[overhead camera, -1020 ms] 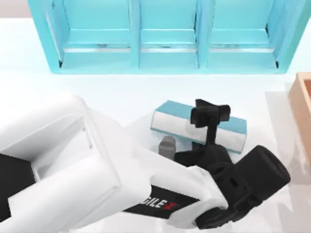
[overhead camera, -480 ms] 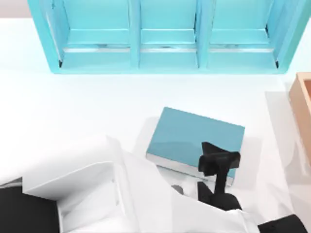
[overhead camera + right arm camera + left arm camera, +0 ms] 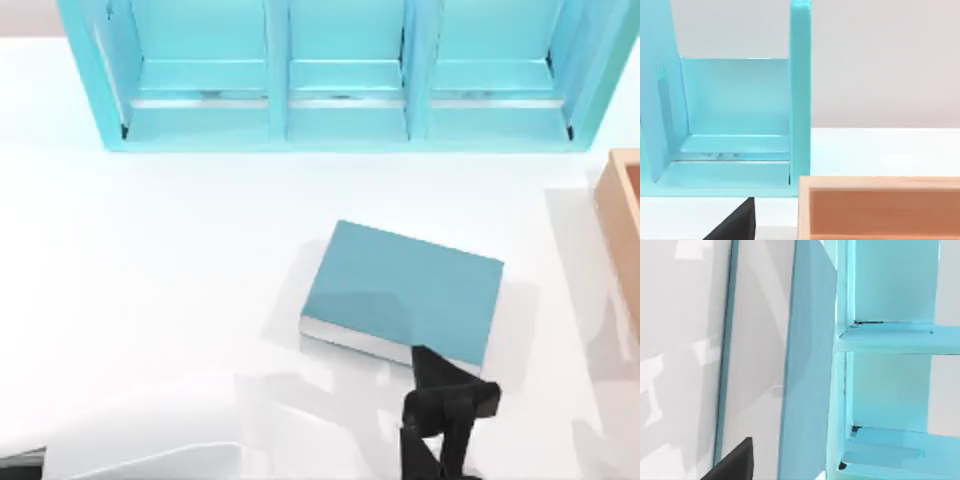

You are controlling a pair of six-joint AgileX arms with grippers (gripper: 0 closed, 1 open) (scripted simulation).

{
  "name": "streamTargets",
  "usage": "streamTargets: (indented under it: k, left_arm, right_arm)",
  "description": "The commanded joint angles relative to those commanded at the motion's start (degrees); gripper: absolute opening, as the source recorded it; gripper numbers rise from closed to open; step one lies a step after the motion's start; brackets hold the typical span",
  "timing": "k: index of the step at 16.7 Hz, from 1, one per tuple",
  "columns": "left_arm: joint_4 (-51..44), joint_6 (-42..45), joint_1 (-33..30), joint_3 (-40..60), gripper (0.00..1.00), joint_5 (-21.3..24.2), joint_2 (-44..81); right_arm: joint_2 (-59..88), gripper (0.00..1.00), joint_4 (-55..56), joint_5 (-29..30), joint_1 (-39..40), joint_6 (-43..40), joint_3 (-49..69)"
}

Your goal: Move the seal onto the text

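Observation:
The text is a flat teal book (image 3: pixel 405 290) with white page edges, lying near the middle of the table in the top view. My left gripper (image 3: pixel 450 408) is a black shape just in front of the book's front right corner, close to the table's front edge. Its white arm runs off the bottom left of that view. The seal is hidden. One black fingertip (image 3: pixel 735 462) shows in the left wrist view, facing the teal shelf unit (image 3: pixel 890 365). The right wrist view has a black fingertip (image 3: pixel 737 225) at its lower edge.
A large teal shelf unit (image 3: pixel 340 80) with several compartments spans the back of the table. A tan wooden box (image 3: pixel 625 230) stands at the right edge and appears close up in the right wrist view (image 3: pixel 880 207). White tabletop (image 3: pixel 150 250) stretches to the book's left.
The book went from tilted, with its page edges showing, to lying flat. My left arm drew back toward the front edge, off the book. A small grey thing beside the book has gone from sight.

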Motion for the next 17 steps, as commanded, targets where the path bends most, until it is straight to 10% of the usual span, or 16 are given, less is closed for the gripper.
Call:
streamTargets:
  k: [10,17]
  left_arm:
    - [-2.93,-1.98,0.14,0.15,1.0,0.5,-1.22]
    - [5.62,22.02,14.01,-6.01,1.0,12.1,-16.37]
  right_arm:
    - [0.0,1.0,0.0,0.0,0.0,0.0,0.0]
    - [0.0,1.0,0.0,0.0,0.0,0.0,0.0]
